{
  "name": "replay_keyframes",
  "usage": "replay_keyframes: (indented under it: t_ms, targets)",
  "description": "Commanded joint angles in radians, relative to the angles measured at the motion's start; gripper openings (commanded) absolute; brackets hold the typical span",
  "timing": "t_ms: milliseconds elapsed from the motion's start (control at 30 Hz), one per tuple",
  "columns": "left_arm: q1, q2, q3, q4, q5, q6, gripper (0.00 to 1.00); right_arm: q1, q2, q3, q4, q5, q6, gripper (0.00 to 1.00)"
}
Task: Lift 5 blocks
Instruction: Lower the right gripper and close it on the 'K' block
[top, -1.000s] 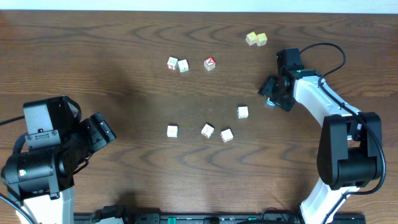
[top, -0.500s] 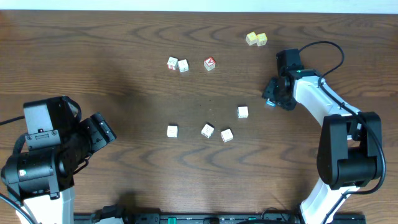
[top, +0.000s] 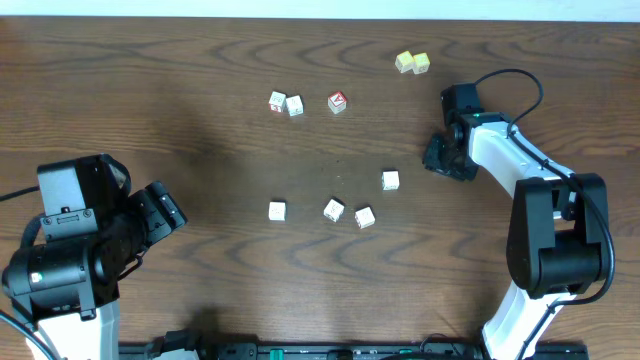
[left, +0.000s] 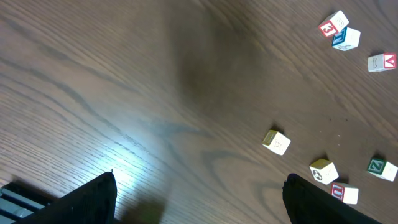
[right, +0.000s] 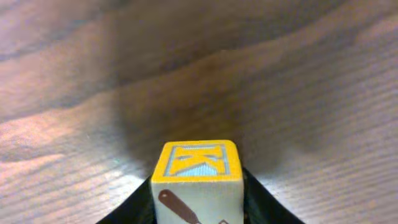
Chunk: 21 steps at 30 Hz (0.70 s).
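In the right wrist view the K block fills the foreground. It is a small cube with a yellow-framed blue K on top and a brown tool printed on its white near face. The right gripper has a dark finger against each side, so the claw looks clamped on two opposite flat faces. Whether the cube has left the table cannot be told from so tight a view. From overhead the arm hides it at the table's right side.

The block looks rigid and light, probably wood, with smooth printed faces. It should not crush, but it could twist or slip if pinched on an edge or a corner. A square hold across the middle of two parallel faces suits it best.

Toward the centre lies the nearest loose block. Past it are the tilted block and its neighbour close together, and the fourth block sits apart.

At the far side a block with a red 3 stands just beside a blue-marked block. The red-faced cube is near them. A pale yellow cube and a second yellow cube sit together beyond.

The left gripper is well apart from everything, fingers spread wide with nothing between them.
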Motion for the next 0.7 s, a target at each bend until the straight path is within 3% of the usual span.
replay_keyframes:
  t_ms: [0,300,400,667]
  targets:
    - [-0.003,-0.001,0.009,-0.003,-0.016,-0.009,0.85,0.006,0.014,-0.003,-0.038,-0.006,-0.077,0.32]
    - [-0.003,-0.001,0.009,-0.003,-0.016,-0.009,0.85,0.006,0.014,0.001,-0.119,-0.128,-0.241,0.27]
    - [-0.003,-0.001,0.009,-0.003,-0.016,-0.009,0.86,0.006,0.014,0.001,-0.163,-0.152,-0.252,0.22]
    - [-0.003,-0.001,0.009,-0.003,-0.016,-0.009,0.86,0.034,0.014,0.001,-0.254,-0.208,-0.28,0.21]
